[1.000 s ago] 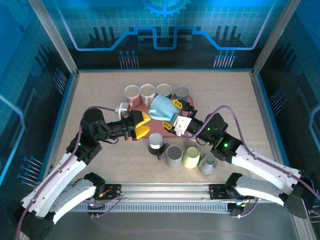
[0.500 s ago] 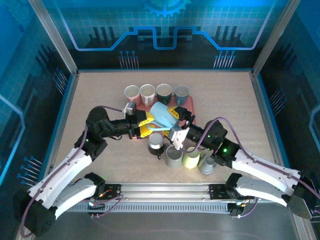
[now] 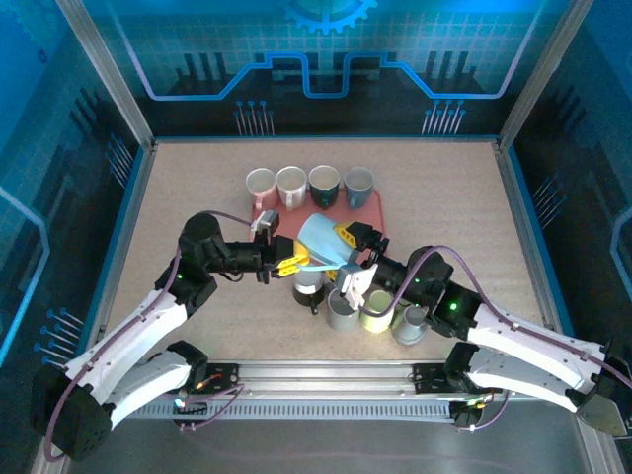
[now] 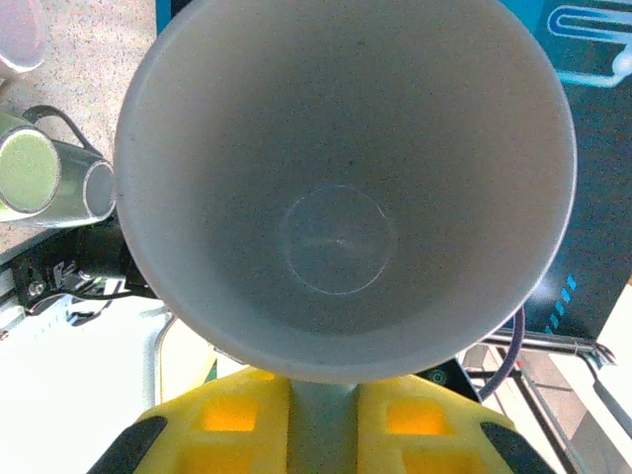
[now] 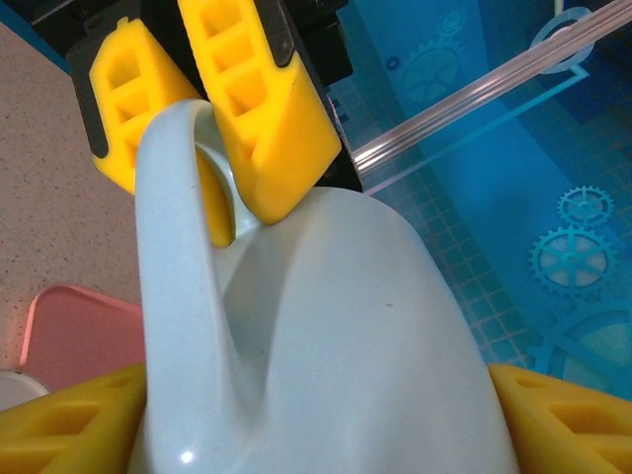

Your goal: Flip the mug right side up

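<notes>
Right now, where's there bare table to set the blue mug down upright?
Bare table lies left of the pink tray, right of it, and in the strip behind its four mugs. It is crowded between the tray and the near row of mugs.

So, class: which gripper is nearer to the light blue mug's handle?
Left. The fingers of the left gripper pinch the handle itself; those of the right gripper clamp the light blue mug by its body, beside the handle.
</notes>
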### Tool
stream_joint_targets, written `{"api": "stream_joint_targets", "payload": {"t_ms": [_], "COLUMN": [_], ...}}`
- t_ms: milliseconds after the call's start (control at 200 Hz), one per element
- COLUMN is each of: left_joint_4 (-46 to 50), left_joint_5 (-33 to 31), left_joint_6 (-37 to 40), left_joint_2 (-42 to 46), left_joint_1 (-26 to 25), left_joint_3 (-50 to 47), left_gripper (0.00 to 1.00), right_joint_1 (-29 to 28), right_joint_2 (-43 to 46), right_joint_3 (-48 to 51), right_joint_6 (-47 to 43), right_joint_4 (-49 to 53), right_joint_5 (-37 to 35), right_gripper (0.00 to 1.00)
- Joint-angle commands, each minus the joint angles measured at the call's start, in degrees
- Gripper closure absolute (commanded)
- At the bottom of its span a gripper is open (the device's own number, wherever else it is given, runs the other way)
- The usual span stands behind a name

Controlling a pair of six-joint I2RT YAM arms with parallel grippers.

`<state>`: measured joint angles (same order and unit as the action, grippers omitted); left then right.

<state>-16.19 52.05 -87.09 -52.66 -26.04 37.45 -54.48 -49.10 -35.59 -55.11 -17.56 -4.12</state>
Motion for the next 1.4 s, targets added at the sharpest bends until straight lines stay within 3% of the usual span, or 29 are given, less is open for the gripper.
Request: {"api": "stream_joint_targets", "payload": {"t_ms": [0, 50, 115, 145, 160, 400, 675, 910, 1025, 1170, 1326, 1396], "left_joint_4": [2.5, 3.5, 5.7, 7.1, 8.0, 28.7, 47.5, 60.4, 62.7, 60.4, 55.7, 53.3], "left_joint_5": [-0.4, -0.6, -1.0, -1.3, -1.6, -8.4, -27.7, -47.7, -56.3, -62.2, -64.5, -65.1], "left_joint_6": [1.6, 2.6, 4.8, 6.0, 6.8, 23.6, 41.7, 59.4, 64.8, 67.9, 70.4, 70.2], "left_joint_2": [0.6, 1.1, 1.7, 2.0, 2.2, 4.4, 7.9, 7.5, 6.1, 3.3, -4.2, -7.9], "left_joint_1": [0.6, 0.6, 0.6, 0.6, 0.6, 0.6, 0.6, 0.6, 0.6, 0.6, 0.6, 0.6], "left_joint_3": [0.9, 1.2, 2.3, 2.9, 3.3, 13.0, 21.4, 25.0, 24.5, 21.9, 21.0, 21.2], "left_gripper": [0.95, 0.96, 0.96, 0.96, 0.96, 1.0, 1.0, 1.0, 1.0, 1.0, 1.0, 1.0], "right_joint_1": [-1.6, -1.6, -1.6, -1.6, -1.6, -0.7, 2.6, 15.8, 16.5, 17.2, 16.9, 17.0], "right_joint_2": [1.7, 1.6, 1.5, 1.6, 1.6, 0.2, -0.3, -2.3, -1.3, 1.9, -3.1, -5.9], "right_joint_3": [-2.4, -2.8, -3.8, -4.2, -4.5, -8.3, -12.9, -19.8, -18.6, -13.3, -23.0, -26.3], "right_joint_6": [-1.1, 0.3, 1.4, 1.7, 1.8, 9.3, 31.7, 53.1, 54.7, 57.5, 67.2, 67.6], "right_joint_4": [-0.7, 0.2, 1.7, 4.1, 4.8, 15.0, 22.2, 33.6, 32.7, 27.2, 42.5, 47.9], "right_joint_5": [1.6, 1.1, 1.2, 1.7, 2.1, 3.6, -1.6, 13.3, 10.1, 6.1, -3.7, -3.6], "right_gripper": [0.45, 0.37, 0.16, 0.01, 0.0, 0.0, 0.0, 0.0, 0.0, 0.0, 0.0, 0.0]}}
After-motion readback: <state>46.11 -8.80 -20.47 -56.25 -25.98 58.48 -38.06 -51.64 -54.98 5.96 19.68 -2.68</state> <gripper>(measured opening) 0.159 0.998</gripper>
